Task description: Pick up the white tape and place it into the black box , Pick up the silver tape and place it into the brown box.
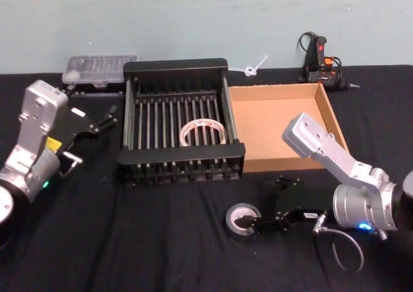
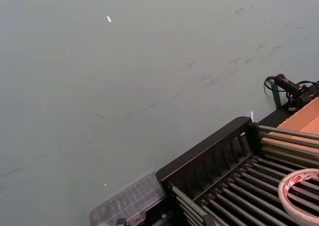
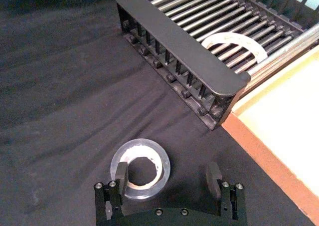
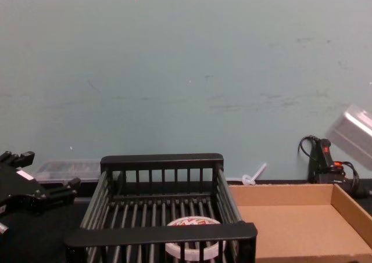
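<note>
Silver tape (image 1: 242,218) lies flat on the black worktop (image 1: 161,240), its hole facing up, down at 5 o'clock from the black box (image 1: 181,121). My right pincer (image 1: 257,225) is released, its fingers spread wide. One finger (image 3: 121,172) sits over the roll and the other (image 3: 213,176) stands off to the side. I think the pincer must slide across to get around the roll. White tape (image 1: 202,132) already rests in the black box. The brown box (image 1: 284,121) waits at 1 o'clock from the roll. My left pincer (image 1: 97,121) is released too, parked at 9 o'clock of the black box. A green wall (image 4: 186,71) stands behind.
</note>
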`<control>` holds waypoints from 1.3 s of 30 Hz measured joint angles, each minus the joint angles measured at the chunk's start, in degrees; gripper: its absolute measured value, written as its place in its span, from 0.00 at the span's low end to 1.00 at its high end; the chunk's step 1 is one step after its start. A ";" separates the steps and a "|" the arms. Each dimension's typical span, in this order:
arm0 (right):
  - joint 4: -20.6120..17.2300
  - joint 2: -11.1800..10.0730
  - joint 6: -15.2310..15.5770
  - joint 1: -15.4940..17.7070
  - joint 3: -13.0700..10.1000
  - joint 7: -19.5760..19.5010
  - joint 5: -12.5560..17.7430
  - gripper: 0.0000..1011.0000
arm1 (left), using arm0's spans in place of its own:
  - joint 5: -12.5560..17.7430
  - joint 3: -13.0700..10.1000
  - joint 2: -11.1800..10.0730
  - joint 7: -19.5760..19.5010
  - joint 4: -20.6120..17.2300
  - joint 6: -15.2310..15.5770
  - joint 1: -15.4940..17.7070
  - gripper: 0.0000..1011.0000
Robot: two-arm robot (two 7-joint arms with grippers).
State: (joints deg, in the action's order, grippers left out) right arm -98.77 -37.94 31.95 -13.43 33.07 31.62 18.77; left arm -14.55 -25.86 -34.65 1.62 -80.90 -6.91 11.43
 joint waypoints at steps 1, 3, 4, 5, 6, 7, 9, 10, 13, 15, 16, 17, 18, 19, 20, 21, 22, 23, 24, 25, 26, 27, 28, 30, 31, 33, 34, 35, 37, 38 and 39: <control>0.17 0.08 0.00 -0.08 0.08 -0.02 -0.03 0.99 | 0.00 0.00 0.00 0.00 0.00 0.00 0.00 0.99; 0.70 0.36 0.01 -0.37 0.30 -0.09 -0.14 0.99 | 0.00 0.00 0.00 0.00 0.00 0.00 0.00 0.99; 0.87 0.46 0.00 -0.47 0.37 -0.13 -0.19 0.99 | 0.00 0.00 0.00 0.00 0.00 0.00 0.00 0.99; 1.06 0.60 0.00 -0.58 0.47 -0.16 -0.22 0.99 | 0.00 0.00 0.00 0.00 0.00 0.00 0.00 0.99; 1.38 0.79 -0.02 -0.78 0.62 -0.20 -0.31 0.99 | 0.00 0.00 0.00 0.00 0.00 0.00 0.00 0.99; 1.56 0.91 -0.02 -0.88 0.70 -0.23 -0.36 0.99 | 0.00 0.00 0.00 0.00 0.00 0.00 0.00 0.99; 2.02 1.19 -0.05 -1.15 0.93 -0.34 -0.51 0.99 | 0.00 0.00 0.00 0.00 0.00 0.00 0.00 0.99; 2.19 1.29 -0.05 -1.24 1.00 -0.38 -0.58 0.99 | 0.00 0.00 0.00 0.00 0.00 0.00 0.00 0.99; 2.86 1.59 -0.06 -1.57 1.26 -0.40 -0.83 0.99 | 0.00 0.00 0.00 0.00 0.00 0.00 0.00 0.99; 3.26 1.78 -0.06 -1.77 1.41 -0.41 -1.01 0.99 | 0.00 0.00 0.00 0.00 0.00 0.00 0.00 0.99; 3.26 1.78 -0.06 -1.77 1.41 -0.41 -1.01 0.99 | 0.00 0.00 0.00 0.00 0.00 0.00 0.00 0.99; 3.48 1.90 -0.05 -1.87 1.48 -0.42 -1.13 0.99 | 0.00 0.00 0.00 0.00 0.00 0.00 0.00 0.99; 3.62 1.97 -0.05 -1.92 1.53 -0.42 -1.19 0.99 | 0.00 0.00 0.00 0.00 0.00 0.00 0.00 0.99; 3.83 2.11 -0.04 -2.05 1.63 -0.42 -1.32 0.99 | 0.00 0.00 0.00 0.00 0.00 0.00 0.00 0.99; 3.91 2.16 -0.03 -2.10 1.66 -0.42 -1.36 0.99 | 0.00 0.00 0.00 0.00 0.00 0.00 0.00 0.99; 4.00 2.22 -0.02 -2.14 1.70 -0.41 -1.41 0.99 | 0.00 0.00 0.00 0.00 0.00 0.00 0.00 0.99; 4.15 2.35 0.01 -2.21 1.77 -0.41 -1.51 0.99 | 0.00 0.00 0.00 0.00 0.00 0.00 0.00 0.99; 4.23 2.41 0.02 -2.26 1.82 -0.40 -1.56 0.99 | 0.00 0.00 0.00 0.00 0.00 0.00 0.00 0.99; 4.33 2.47 0.05 -2.32 1.86 -0.40 -1.61 0.99 | 0.00 0.00 0.00 0.00 0.00 0.00 0.00 0.99; 4.40 2.53 0.10 -2.38 1.89 -0.37 -1.66 0.99 | 0.00 0.00 0.00 0.00 0.00 0.00 0.00 0.99; 4.56 2.61 0.16 -2.46 1.95 -0.32 -1.72 0.99 | 0.00 0.00 0.00 0.00 0.00 0.00 0.00 0.99; 4.63 2.65 0.22 -2.49 1.99 -0.29 -1.76 0.99 | 0.00 0.00 0.00 0.00 0.00 0.00 0.00 0.99; 4.75 2.76 0.27 -2.58 2.06 -0.21 -1.83 0.99 | 0.00 0.00 0.00 0.00 0.00 0.00 0.00 0.99; 5.00 2.89 0.39 -2.72 2.18 -0.09 -1.96 0.99 | 0.00 0.00 0.00 0.00 0.00 0.00 0.00 0.99; 5.00 2.89 0.39 -2.72 2.18 -0.09 -1.96 0.99 | 0.00 0.00 0.00 0.00 0.00 0.00 0.00 0.99; 5.15 2.97 0.55 -2.82 2.25 -0.02 -2.06 0.99 | 0.00 0.00 0.00 0.00 0.00 0.00 0.00 0.99; 5.21 3.01 0.61 -2.87 2.27 0.01 -2.11 0.99 | 0.00 0.00 0.00 0.00 0.00 0.00 0.00 0.99; 5.21 3.01 0.61 -2.87 2.27 0.01 -2.11 0.99 | 0.00 0.00 0.00 0.00 0.00 0.00 0.00 0.99; 5.29 3.06 0.66 -2.90 2.29 0.04 -2.16 0.99 | 0.00 0.00 0.00 0.00 0.00 0.00 0.00 0.99; 5.28 3.06 0.67 -2.90 2.29 0.04 -2.16 0.99 | 0.00 0.00 0.00 0.00 0.00 0.00 0.00 0.99; 5.29 3.06 0.67 -2.90 2.29 0.04 -2.16 0.99 | 0.00 0.00 0.00 0.00 0.00 0.00 0.00 0.99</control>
State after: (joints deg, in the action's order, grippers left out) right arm -93.48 -34.88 32.63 -16.33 35.36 31.67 16.61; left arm -14.55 -25.86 -34.65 1.62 -80.90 -6.91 11.43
